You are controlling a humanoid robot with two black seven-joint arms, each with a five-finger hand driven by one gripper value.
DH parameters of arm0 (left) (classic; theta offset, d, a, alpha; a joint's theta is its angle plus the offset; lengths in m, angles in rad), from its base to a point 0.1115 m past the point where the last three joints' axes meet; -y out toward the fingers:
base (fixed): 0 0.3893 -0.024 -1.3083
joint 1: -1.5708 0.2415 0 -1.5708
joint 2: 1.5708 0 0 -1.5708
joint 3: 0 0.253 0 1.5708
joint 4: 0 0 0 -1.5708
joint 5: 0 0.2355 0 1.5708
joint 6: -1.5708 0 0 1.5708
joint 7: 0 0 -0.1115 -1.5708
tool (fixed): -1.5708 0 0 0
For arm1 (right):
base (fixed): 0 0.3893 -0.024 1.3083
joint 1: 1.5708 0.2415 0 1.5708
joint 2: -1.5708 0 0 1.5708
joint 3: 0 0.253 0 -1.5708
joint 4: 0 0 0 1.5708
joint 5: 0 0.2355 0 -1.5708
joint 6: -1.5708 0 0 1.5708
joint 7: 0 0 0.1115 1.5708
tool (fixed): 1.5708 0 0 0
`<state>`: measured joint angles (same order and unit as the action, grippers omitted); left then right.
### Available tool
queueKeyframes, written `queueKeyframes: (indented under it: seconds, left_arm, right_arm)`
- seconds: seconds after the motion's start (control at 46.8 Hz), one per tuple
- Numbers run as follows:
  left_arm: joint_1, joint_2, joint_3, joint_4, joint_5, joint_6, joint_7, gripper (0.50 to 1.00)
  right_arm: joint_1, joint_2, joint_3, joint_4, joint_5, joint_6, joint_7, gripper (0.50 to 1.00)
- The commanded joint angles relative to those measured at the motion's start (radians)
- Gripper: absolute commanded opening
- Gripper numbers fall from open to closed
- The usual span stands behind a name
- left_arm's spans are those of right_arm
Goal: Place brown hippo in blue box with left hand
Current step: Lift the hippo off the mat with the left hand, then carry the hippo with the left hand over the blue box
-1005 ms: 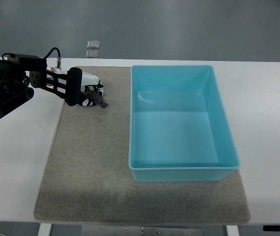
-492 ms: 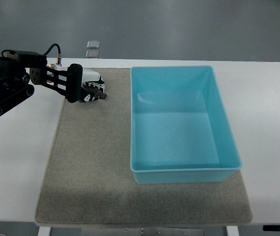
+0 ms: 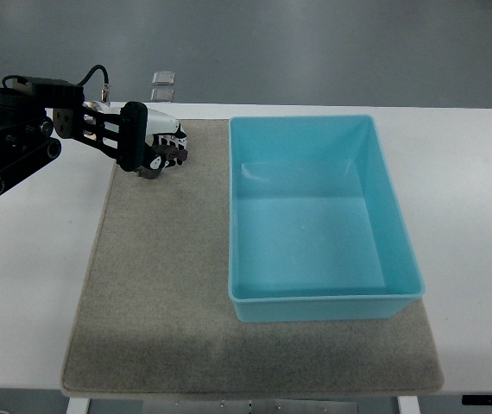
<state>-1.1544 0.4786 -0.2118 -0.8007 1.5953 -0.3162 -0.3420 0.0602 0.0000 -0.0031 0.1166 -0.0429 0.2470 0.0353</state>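
Left hand (image 3: 158, 148) is clamping the brown hippo (image 3: 161, 162) near the mat's (image 3: 160, 285) far-left edge, apart from the blue box (image 3: 318, 216).

1. Looking like a robot lab or test bench, not a home: a plain white table (image 3: 470, 216) is sitting on a bare grey floor (image 3: 315, 43).
2. A grey felt mat (image 3: 151, 293) is covering the table's middle as a staged work surface, with one blue box (image 3: 315, 306) sitting on it.
3. A black robot arm (image 3: 22, 142) with an exposed cable (image 3: 97, 78) is reaching in at the upper left.
4. Two small clear tiles (image 3: 163, 84) are lying on the floor at top, left of centre.
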Motion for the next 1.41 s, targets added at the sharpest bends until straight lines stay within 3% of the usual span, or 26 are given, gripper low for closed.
queueKeyframes:
  seconds: [0.0,1.389]
  left_arm:
    - [-0.005,0.0,0.0,0.0,-0.001,0.0,0.001,0.5]
    - [-0.151,-0.017,-0.011,-0.028,-0.005,0.005,0.001,0.5]
  right_arm:
    - [0.0,0.0,0.0,0.0,0.0,0.0,0.0,0.936]
    - [0.0,0.0,0.0,0.0,0.0,0.0,0.0,0.936]
